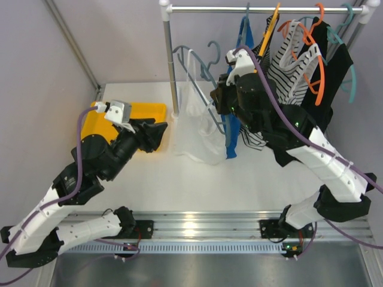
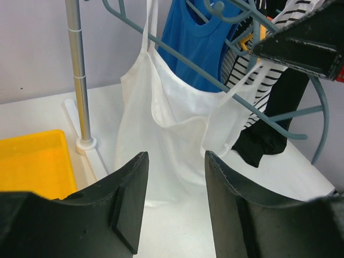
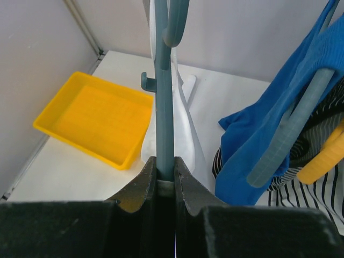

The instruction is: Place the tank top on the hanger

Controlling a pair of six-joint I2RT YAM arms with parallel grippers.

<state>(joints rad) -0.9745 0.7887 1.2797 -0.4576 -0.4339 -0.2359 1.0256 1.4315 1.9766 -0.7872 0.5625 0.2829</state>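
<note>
Yellow tray [image 3: 80, 115] sat far left. The left gripper [image 1: 160, 134] was just right of it with its jaws spread and nothing between them, aimed at the tank top [image 2: 172, 123].

The tank top hung just right of the rack pole [image 2: 78, 70], draped off the hanger [image 3: 164, 107], with its hem reaching the table. One strap [image 2: 151, 21] ran up over the hanger's high arm. The other strap [image 2: 244, 80] lay across the lower arm near the right gripper. Couldn't tell if either was fully seated.

The right gripper [image 3: 165, 166] was pressed together on the hanger's bar, holding it tilted in front of the blue top [image 2: 196, 37] and the striped top [image 1: 293, 66].

Handling, my read:
- The fabric looked thin, limp and very light. It should sag and bunch rather than keep its shape.
- The plastic looked smooth, so a strap may slide down the sloped arm.
- The hanger was stiff, so it was fine to clamp.
- The best hold looked like a strap or the neckline edge beside it. A pinch on the loose body panel would only gather cloth.
</note>
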